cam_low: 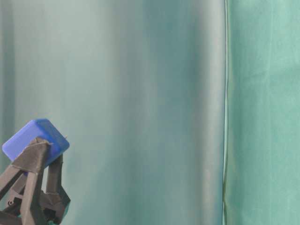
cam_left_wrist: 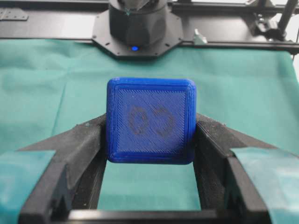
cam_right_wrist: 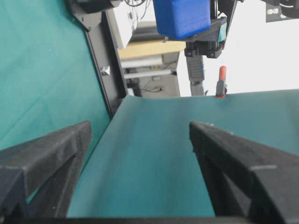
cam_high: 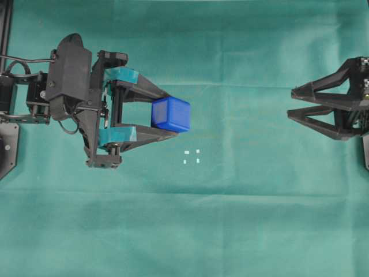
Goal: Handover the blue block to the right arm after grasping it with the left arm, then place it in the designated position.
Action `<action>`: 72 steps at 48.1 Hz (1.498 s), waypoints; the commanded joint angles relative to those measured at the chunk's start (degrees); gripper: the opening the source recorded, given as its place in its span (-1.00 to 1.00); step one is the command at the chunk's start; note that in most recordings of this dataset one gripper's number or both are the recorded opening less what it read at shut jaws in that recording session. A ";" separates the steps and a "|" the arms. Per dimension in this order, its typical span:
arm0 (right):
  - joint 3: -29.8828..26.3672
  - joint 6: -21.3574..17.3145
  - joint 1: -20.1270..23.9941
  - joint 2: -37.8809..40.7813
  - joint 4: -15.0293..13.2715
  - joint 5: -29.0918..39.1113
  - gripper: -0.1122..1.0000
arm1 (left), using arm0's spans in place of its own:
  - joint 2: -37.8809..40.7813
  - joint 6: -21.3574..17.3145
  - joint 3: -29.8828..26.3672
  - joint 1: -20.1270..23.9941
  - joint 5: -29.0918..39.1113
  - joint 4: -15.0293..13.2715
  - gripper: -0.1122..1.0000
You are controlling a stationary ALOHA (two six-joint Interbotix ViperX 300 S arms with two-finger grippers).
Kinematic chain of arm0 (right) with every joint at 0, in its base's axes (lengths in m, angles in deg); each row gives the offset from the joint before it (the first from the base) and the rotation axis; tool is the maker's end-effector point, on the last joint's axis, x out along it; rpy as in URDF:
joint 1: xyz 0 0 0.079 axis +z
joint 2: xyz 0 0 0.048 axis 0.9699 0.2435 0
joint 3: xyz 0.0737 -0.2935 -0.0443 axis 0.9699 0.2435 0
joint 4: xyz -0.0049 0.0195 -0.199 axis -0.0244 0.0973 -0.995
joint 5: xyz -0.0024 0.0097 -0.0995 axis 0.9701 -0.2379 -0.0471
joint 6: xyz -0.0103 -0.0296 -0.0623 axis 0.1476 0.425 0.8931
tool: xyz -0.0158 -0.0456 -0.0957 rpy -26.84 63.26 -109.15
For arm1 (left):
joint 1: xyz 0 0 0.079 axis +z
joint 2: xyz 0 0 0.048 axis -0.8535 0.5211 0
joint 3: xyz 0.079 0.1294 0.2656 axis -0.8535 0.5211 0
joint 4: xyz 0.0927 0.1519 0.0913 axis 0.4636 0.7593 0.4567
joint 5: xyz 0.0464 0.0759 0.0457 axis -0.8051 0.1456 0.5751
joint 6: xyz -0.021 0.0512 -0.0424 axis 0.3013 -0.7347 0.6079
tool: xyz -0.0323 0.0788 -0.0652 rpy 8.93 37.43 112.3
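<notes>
Left gripper [cam_high: 176, 115] clamped on blue block [cam_high: 170, 114], block between fingertips, raised above green surface [cam_high: 230, 219]. Right gripper [cam_high: 292, 104] spread wide, empty, well apart. Designated position [cam_high: 192, 156] near block, unoccupied.

Your work surface is a table covered wall to wall by a green cloth [cam_high: 242, 219], lightly creased with faint fold lines running across it. Directly on the cloth you have only four tiny white marks [cam_high: 192, 157] forming a small square, just below the middle in the overhead view
</notes>
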 commanded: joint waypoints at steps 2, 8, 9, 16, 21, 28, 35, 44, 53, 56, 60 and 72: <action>-1.58 -0.09 0.00 0.18 -0.09 -0.26 0.86 | -0.79 0.09 -0.62 -0.09 -0.44 -0.09 0.04; -1.67 -0.09 -0.09 0.18 -0.09 -0.35 0.86 | -0.79 0.09 -0.62 -0.09 -0.44 -0.09 0.04; -1.58 -0.09 -0.09 0.18 -0.09 -0.35 0.86 | -0.79 0.09 -0.62 -0.09 -0.44 -0.09 0.04; -1.67 -0.09 -0.09 0.18 -0.09 -0.44 0.86 | -0.79 0.09 -0.62 -0.09 -0.44 -0.09 0.04; -1.85 -0.09 -0.09 0.26 -0.09 -0.44 0.86 | -0.79 0.09 -0.62 -0.09 -0.44 -0.09 0.04; -2.55 -0.09 -0.09 1.05 -0.09 -0.79 0.86 | -0.79 0.09 -0.62 -0.09 -0.44 -0.09 0.04; -4.31 -0.09 -0.09 3.08 -0.18 -1.32 0.86 | -0.79 0.09 -0.62 -0.09 -0.44 -0.09 0.04; -7.65 -0.09 -0.09 7.73 -0.26 -2.11 0.84 | -0.79 0.09 -0.70 -0.09 -0.44 -0.09 0.04; -12.66 0.09 -0.09 13.97 -0.62 -4.39 0.84 | -0.79 0.09 -0.62 -0.09 -0.44 -0.18 0.04; -14.33 0.26 -0.09 16.17 -1.23 -5.10 0.84 | -0.88 0.09 -0.62 -0.09 -0.44 -0.09 0.04; -16.44 0.70 -0.09 18.90 -1.93 -5.89 0.84 | -0.79 0.09 -0.70 -0.18 -0.44 -0.09 0.04; -22.76 1.23 -0.09 26.46 -2.02 -7.12 0.84 | -0.79 0.09 -0.70 -0.09 -0.44 -0.09 0.04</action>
